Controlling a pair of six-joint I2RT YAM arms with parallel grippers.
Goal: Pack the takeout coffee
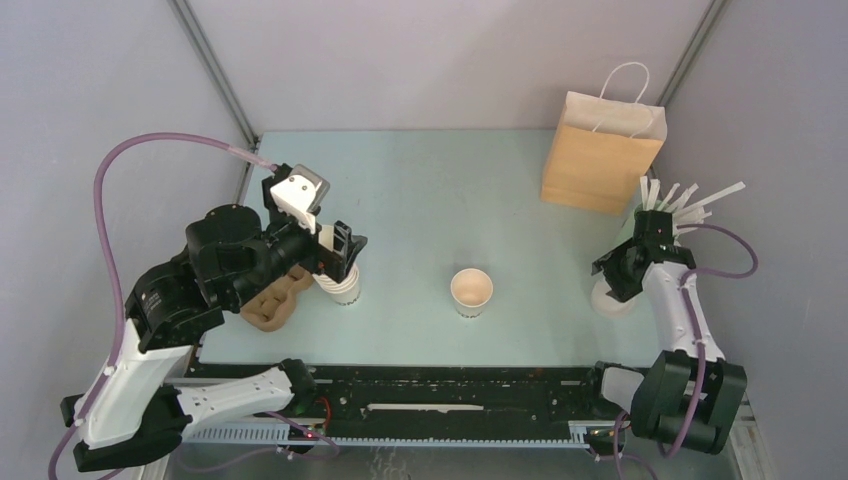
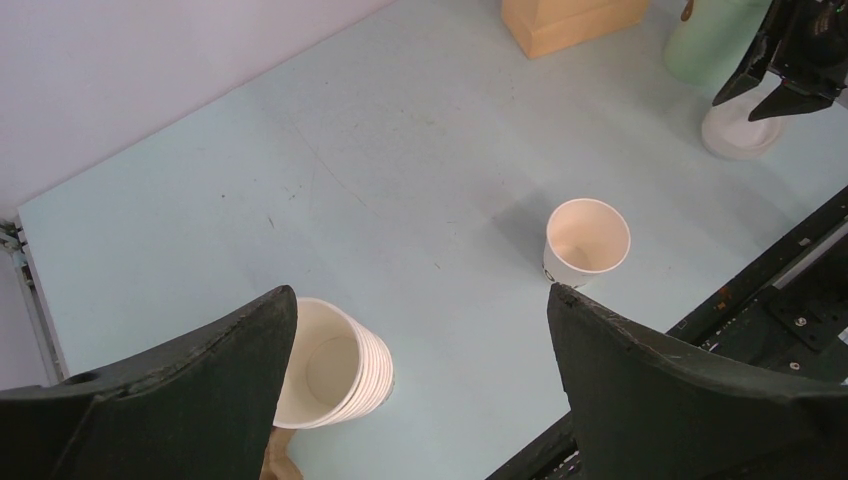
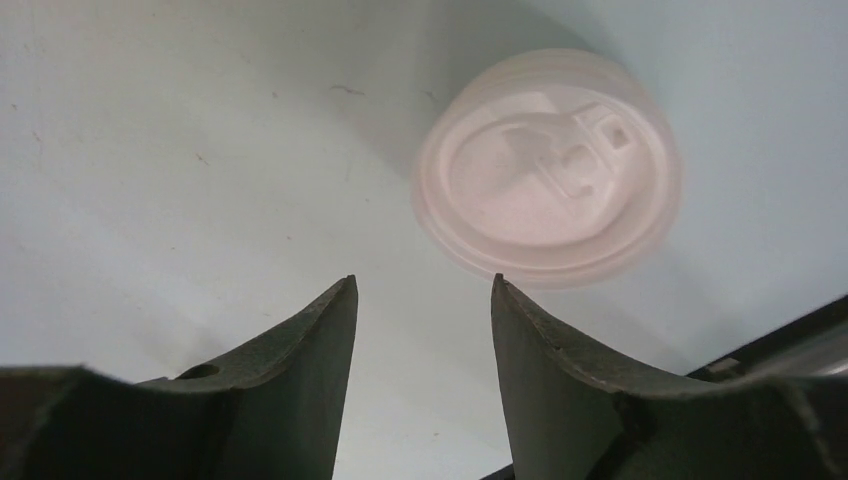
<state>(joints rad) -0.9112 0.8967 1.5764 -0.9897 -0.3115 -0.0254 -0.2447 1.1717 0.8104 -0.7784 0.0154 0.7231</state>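
The single small cream cup (image 1: 471, 292), tan inside, stands upright near the table's middle front with no lid on it. It also shows in the left wrist view (image 2: 588, 240). My left gripper (image 1: 345, 252) is open and empty, hovering high above the tall stack of nested cream cups (image 1: 343, 286); that stack sits by my left finger in the left wrist view (image 2: 335, 365). My right gripper (image 1: 616, 275) is open and empty, just above and beside a loose white lid (image 3: 548, 165) on the table at the right. My right fingertips (image 3: 345, 295) hold nothing.
A brown paper bag (image 1: 600, 150) with white handles stands at the back right. A green holder with white stirrers (image 1: 665, 200) stands next to it. A brown cardboard cup carrier (image 1: 272, 303) lies under my left arm.
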